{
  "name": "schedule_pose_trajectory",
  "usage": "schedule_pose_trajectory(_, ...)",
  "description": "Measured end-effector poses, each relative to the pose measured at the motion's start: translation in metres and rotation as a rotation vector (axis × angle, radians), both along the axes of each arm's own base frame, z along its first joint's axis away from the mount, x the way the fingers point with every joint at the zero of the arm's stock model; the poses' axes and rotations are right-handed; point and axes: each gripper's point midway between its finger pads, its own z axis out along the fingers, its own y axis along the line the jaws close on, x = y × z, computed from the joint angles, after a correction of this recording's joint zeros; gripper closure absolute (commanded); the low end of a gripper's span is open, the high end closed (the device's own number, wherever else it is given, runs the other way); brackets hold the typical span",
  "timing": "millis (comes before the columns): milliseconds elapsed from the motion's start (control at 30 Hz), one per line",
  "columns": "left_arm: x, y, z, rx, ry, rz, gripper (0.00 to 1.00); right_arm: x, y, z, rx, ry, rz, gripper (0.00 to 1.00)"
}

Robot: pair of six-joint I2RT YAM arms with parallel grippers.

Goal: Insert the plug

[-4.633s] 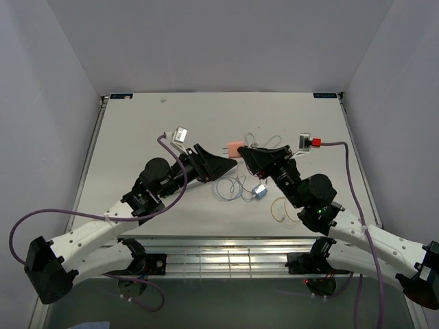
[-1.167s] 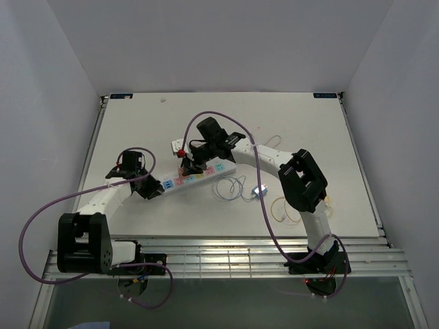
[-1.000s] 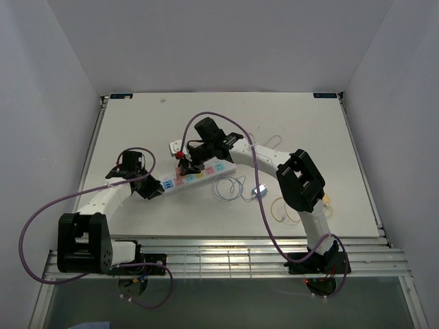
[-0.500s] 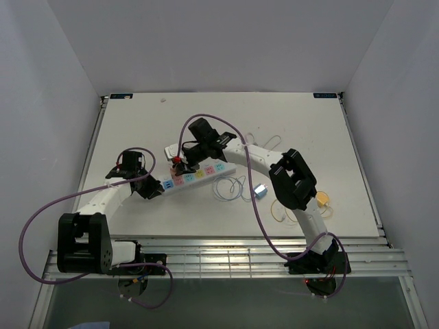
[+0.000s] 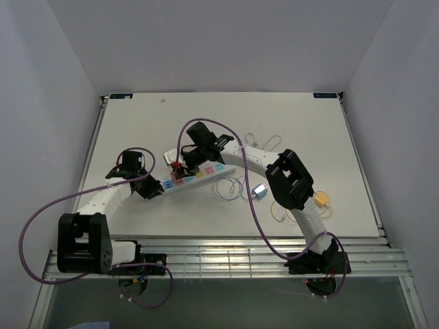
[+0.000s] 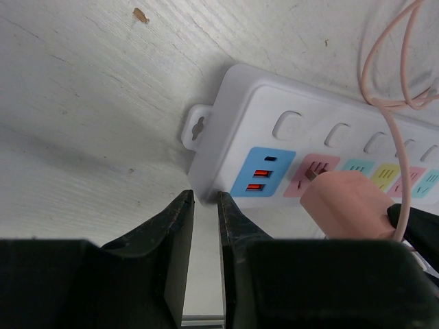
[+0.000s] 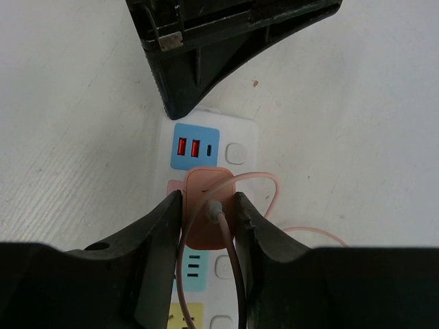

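A white power strip with coloured sockets lies slanted on the table's left half. My right gripper is shut on a pink plug, held over the pink socket next to the blue USB panel. The left wrist view shows the plug tilted at that pink socket, a metal prong showing. My left gripper is part shut, its tips around a corner of the strip's left end. It also shows in the top view. The plug's thin pink cord loops over the strip.
Thin cord loops lie just right of the strip. A small blue-and-white adapter and a yellow object sit further right. The metal rail runs along the near table edge.
Over the last second my right gripper has carried the plug left along the strip towards its left end. The left arm has stayed at the strip's end.
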Motion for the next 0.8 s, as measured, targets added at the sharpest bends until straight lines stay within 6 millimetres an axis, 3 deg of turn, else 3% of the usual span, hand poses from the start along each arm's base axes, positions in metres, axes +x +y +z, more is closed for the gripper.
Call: schedule_pose_trajectory(800, 0.0001, 0.0, 0.0002, -0.001, -0.001, -0.001, 0.68, 0.0024, 0.0018, -0.006, 0.0, -0.012, 0.004, 0.92)
